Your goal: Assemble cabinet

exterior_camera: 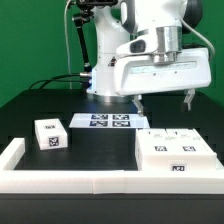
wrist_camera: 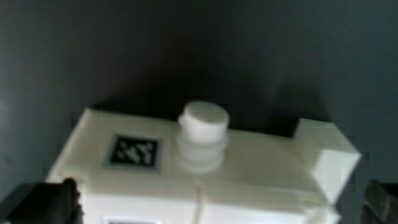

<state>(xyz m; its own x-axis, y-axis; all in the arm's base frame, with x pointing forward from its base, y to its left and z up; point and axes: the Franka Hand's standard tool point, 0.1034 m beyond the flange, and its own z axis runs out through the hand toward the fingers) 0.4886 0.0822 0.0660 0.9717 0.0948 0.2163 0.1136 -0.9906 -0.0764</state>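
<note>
The gripper (exterior_camera: 165,103) hovers above the cabinet (exterior_camera: 175,155), fingers spread wide, holding nothing. The cabinet lies on the table (exterior_camera: 100,146) at the exterior view's right; a white peg (wrist_camera: 205,128) sticks out sideways from its far end. A small block (exterior_camera: 50,133) sits well apart, at the left.

place: robotics lab | cues: marker board (exterior_camera: 103,121), rimmed black table (exterior_camera: 100,150), green backdrop (exterior_camera: 30,40)

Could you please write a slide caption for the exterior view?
Open claw above the cabinet body; a small white block and the marker board lie apart on the table.
</note>
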